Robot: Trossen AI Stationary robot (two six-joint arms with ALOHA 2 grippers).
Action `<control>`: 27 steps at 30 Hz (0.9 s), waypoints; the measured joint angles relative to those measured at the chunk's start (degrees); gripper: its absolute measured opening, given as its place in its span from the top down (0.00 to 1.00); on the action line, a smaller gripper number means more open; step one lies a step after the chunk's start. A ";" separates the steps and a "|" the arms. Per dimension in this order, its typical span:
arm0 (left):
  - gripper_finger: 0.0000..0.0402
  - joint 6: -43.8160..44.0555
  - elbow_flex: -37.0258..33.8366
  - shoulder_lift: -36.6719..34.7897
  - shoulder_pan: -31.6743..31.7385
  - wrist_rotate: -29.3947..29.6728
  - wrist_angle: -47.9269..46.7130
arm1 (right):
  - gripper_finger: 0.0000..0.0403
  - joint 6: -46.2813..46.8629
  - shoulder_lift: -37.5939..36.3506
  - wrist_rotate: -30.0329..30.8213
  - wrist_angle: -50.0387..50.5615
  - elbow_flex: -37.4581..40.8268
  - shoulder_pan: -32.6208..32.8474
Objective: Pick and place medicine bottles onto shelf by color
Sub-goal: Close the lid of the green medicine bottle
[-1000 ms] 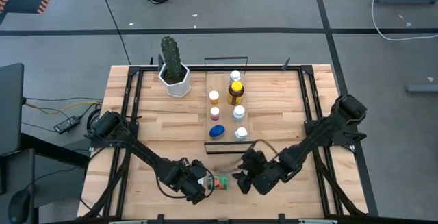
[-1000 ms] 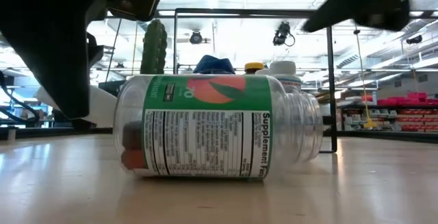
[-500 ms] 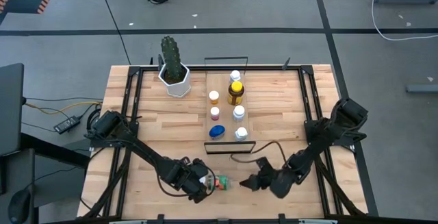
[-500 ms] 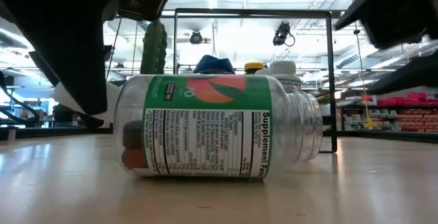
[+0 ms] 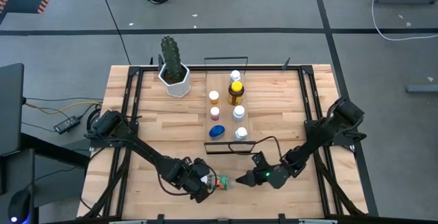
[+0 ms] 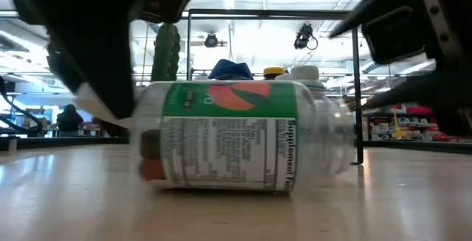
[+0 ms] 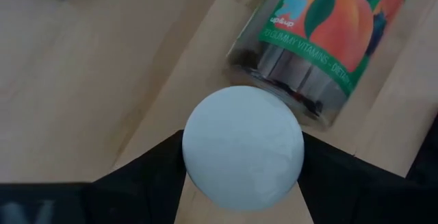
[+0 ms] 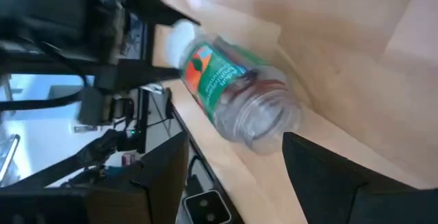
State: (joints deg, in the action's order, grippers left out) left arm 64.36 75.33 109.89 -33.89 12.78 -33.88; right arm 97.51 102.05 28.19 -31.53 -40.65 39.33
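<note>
White cap [image 7: 243, 147] between left fingers [image 7: 147, 176]

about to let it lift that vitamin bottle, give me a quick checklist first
1. Vitamin bottle lying on its side on the table: ok.
2. Left end effector shut on the bottle's white cap: ok.
3. Right end effector open, facing the bottle's other end: ok.
4. Right fingers touching the bottle: cannot tell.
5. Shelf has a free spot for it: cannot tell.

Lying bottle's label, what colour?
Green with an orange peach on it; left wrist view shows it best.
</note>
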 joint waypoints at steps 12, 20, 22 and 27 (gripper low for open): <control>0.39 0.81 0.02 0.00 1.49 0.02 3.49 | 0.40 0.84 10.99 -1.49 -0.63 -10.95 -0.63; 0.38 1.02 0.00 0.02 1.64 -0.15 4.39 | 0.40 -3.50 9.63 -0.51 2.16 -14.55 -1.74; 0.39 0.96 0.00 0.04 1.70 -0.29 4.51 | 0.41 -5.66 9.17 -0.84 2.85 -15.46 -1.89; 0.39 0.90 0.06 0.07 1.91 -0.28 4.60 | 0.52 -9.26 7.36 -3.32 11.72 -18.87 -2.36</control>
State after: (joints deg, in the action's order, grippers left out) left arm 65.25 75.39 109.95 -31.98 12.50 -29.28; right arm 88.25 109.41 24.87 -19.81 -59.52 36.97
